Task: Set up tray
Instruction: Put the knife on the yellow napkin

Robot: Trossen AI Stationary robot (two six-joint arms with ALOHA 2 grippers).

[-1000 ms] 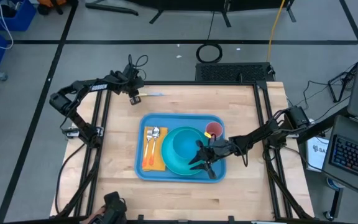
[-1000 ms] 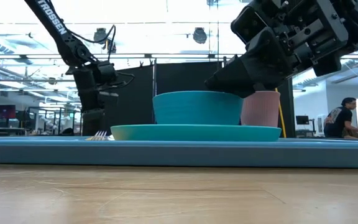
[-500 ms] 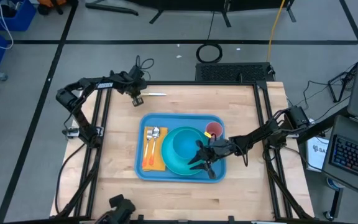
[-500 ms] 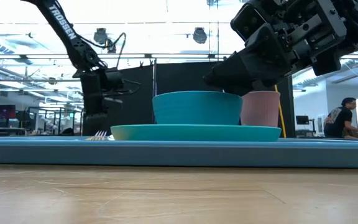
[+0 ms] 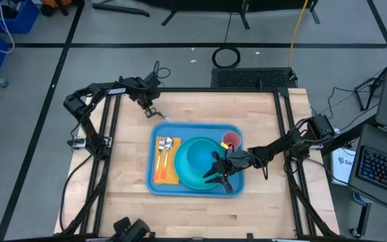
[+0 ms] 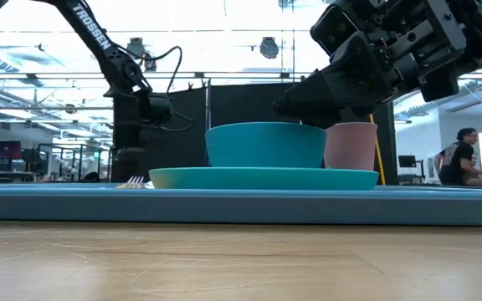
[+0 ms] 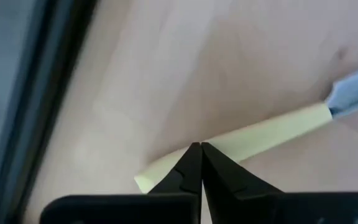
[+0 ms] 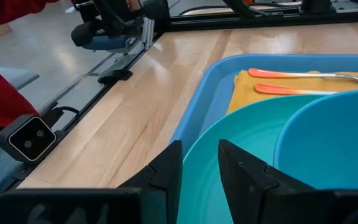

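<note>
The light-blue tray (image 5: 197,126) lies mid-table. On it are a teal plate (image 5: 185,177) with a teal bowl (image 5: 197,158), a pink cup (image 5: 231,140), and a yellow-orange napkin (image 5: 167,176) bearing a fork and spoon (image 5: 162,149). My left gripper (image 5: 152,111) (image 7: 201,146) hovers just beyond the tray's far left corner, shut over a knife (image 5: 161,117) with a pale yellow handle. My right gripper (image 5: 220,173) (image 8: 201,158) hangs open over the plate's right edge, above the bowl's rim (image 6: 266,127), touching nothing. My left gripper has its two closed fingertips over the knife's pale yellow handle (image 7: 229,146), close to the handle's free end. The fingers lie across the handle and come from above. The blade (image 7: 353,93) sticks out to one side; whether the knife is clear of the table I cannot tell.
Bare wood (image 5: 261,114) surrounds the tray on all sides. Black frame rails (image 5: 109,128) run along the table's left and right edges. A red sleeve (image 8: 5,68) shows off the table in the right wrist view, and a person (image 6: 454,159) sits far behind.
My left gripper has moved a little toward the table's right and near edges, closer to the tray's far left corner. The knife, which lay flat on the wood pointing right, now slants under the gripper toward the tray.
</note>
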